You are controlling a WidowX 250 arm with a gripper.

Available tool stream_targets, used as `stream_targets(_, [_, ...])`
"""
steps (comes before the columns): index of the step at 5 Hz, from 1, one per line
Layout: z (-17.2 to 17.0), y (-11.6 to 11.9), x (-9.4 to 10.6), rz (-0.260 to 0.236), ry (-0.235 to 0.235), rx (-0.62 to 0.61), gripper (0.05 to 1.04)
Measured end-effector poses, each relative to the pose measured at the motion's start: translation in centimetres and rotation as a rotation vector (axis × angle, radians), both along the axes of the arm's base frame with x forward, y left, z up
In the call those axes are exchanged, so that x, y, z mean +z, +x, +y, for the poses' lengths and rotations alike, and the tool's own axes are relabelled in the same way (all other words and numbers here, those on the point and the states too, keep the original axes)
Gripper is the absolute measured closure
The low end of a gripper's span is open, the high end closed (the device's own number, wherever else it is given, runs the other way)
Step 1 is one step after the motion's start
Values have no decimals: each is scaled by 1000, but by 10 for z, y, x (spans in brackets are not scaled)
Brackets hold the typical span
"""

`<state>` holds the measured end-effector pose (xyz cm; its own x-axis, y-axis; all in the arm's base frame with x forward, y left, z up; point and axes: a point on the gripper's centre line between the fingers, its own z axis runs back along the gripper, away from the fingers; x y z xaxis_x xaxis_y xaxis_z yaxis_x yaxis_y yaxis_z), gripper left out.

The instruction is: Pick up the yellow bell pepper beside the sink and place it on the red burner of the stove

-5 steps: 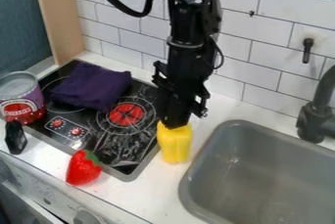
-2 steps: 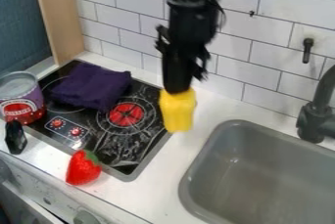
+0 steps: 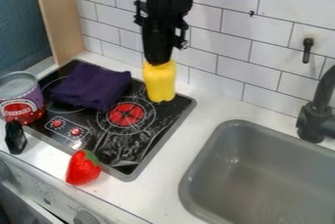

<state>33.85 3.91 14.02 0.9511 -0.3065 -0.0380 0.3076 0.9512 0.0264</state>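
The tool (image 3: 159, 63) hangs above the stove (image 3: 140, 155), gripping the top of an upright yellow pepper (image 3: 160, 82). To the left of the pepper, a folded purple cloth (image 3: 91, 86) lies on the stove, near the red burner (image 3: 126, 114). A can (image 3: 21, 98) stands at the stove's left side, with a black object (image 3: 15, 137) just beside it. A strawberry (image 3: 83, 168) sits by the stove's front edge. On the right, a gray sink (image 3: 262, 174) is set into the white tabletop (image 3: 171, 167), beside a dark faucet (image 3: 315, 115).

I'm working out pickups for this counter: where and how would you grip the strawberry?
Probably around the plump red middle of the strawberry, coming straight down from above. Its rounded body stands up from the counter, giving the jaws sides to close on, while the green leaves at its stove-facing side look thin and are likely a poorer hold.
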Motion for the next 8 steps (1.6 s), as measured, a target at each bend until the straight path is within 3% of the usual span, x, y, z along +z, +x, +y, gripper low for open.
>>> stream_targets(3, [27, 12, -32, 90, 37, 56, 975])
stream_targets(6, [37, 17, -47, 104, 32, 84, 936])
stream_targets(7, [35, 17, -45, 122, 14, 61, 744])
stream_targets(8, [43, 18, -36, 123, 9, 48, 397])
